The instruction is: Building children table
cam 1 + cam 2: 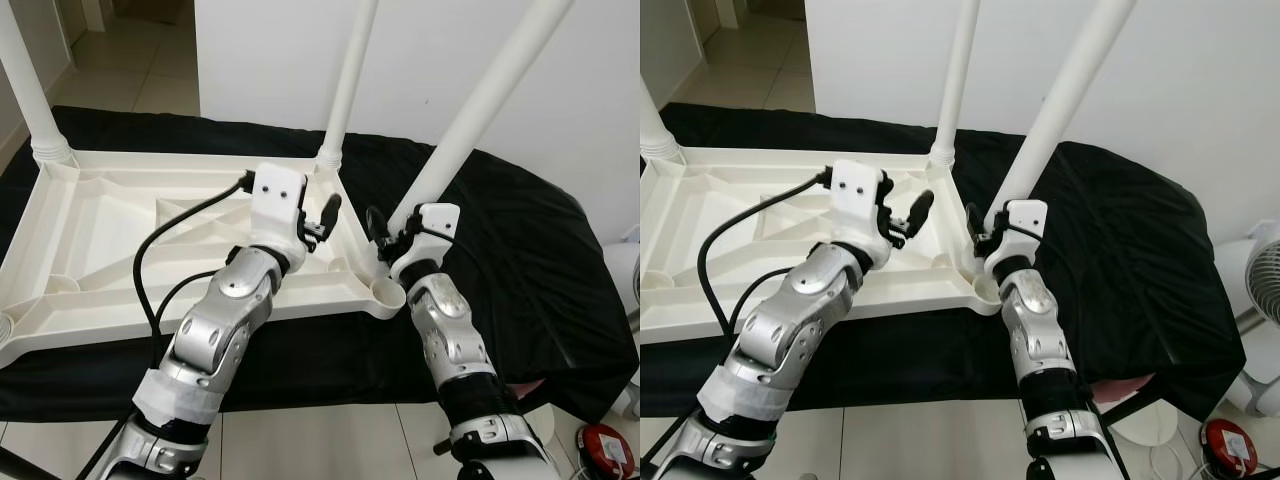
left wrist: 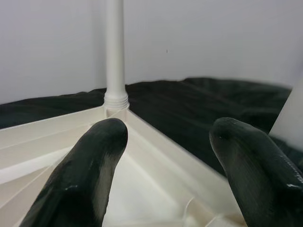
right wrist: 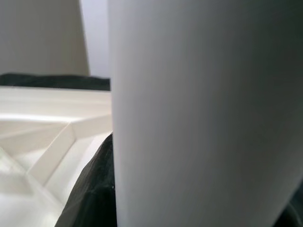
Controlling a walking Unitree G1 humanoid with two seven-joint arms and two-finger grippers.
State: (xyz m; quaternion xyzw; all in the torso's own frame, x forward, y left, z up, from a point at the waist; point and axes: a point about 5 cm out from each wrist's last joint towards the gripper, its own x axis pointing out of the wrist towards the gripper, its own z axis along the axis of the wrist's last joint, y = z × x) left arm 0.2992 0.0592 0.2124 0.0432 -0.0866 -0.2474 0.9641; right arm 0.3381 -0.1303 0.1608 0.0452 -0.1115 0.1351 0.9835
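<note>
From the head views, an upturned white plastic tabletop (image 1: 120, 260) lies on a black cloth-covered bed (image 1: 520, 260). Two white round legs (image 1: 345, 90) stand in its far corners. The right hand (image 1: 385, 238) grasps a third, tilted white leg (image 1: 480, 110) at its base, just beside the empty near corner socket (image 1: 388, 295). The left hand (image 1: 325, 222) hovers above the tabletop's ribs.

In the left wrist view its black fingers (image 2: 87, 175) are spread, gripping nothing.

In the right wrist view the grasped leg looms close.

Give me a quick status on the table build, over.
Left end effector open over upturned tabletop. Right end effector at tilted white leg above empty near corner socket, leg unseated. Two far legs in. No obstruction seen.
</note>
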